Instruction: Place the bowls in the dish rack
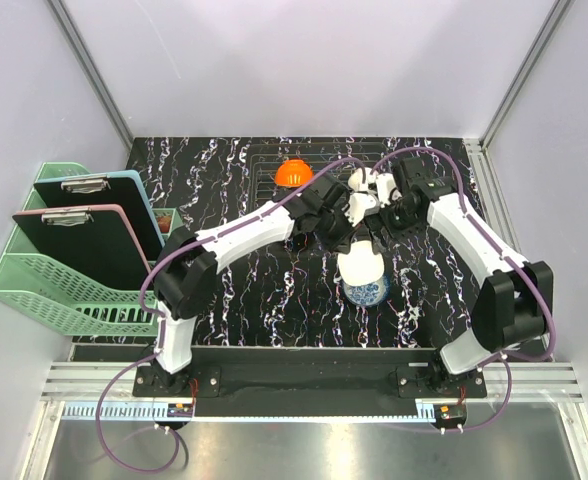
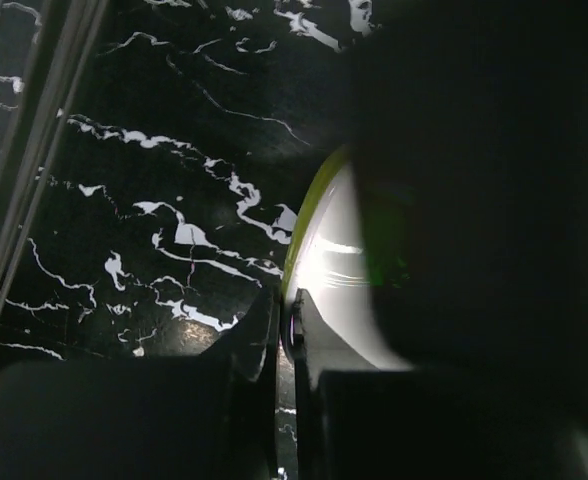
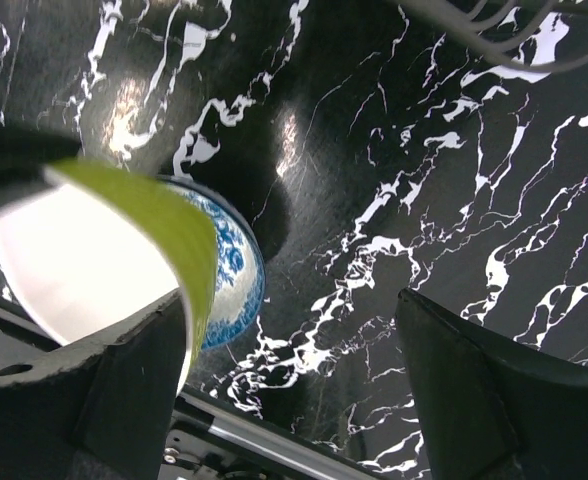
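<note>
The lime-green bowl [image 1: 362, 262], white inside, hangs tilted over the table's middle. My left gripper [image 1: 342, 235] is shut on its rim; in the left wrist view the jaws [image 2: 289, 330] pinch the green edge [image 2: 309, 225]. My right gripper [image 1: 376, 226] is open, and its left finger stands beside the same bowl [image 3: 154, 215] without closing on it. A blue-and-white patterned bowl [image 1: 367, 292] sits on the table just below, also seen in the right wrist view [image 3: 236, 268]. An orange bowl [image 1: 294, 172] stands in the dark wire dish rack [image 1: 439, 170] at the back.
A mint-green slatted basket [image 1: 54, 285] holding clipboards [image 1: 84, 235] stands off the table's left edge. The table top [image 1: 274, 300] is black marble with white veins. Enclosure walls and frame posts close in the back and sides.
</note>
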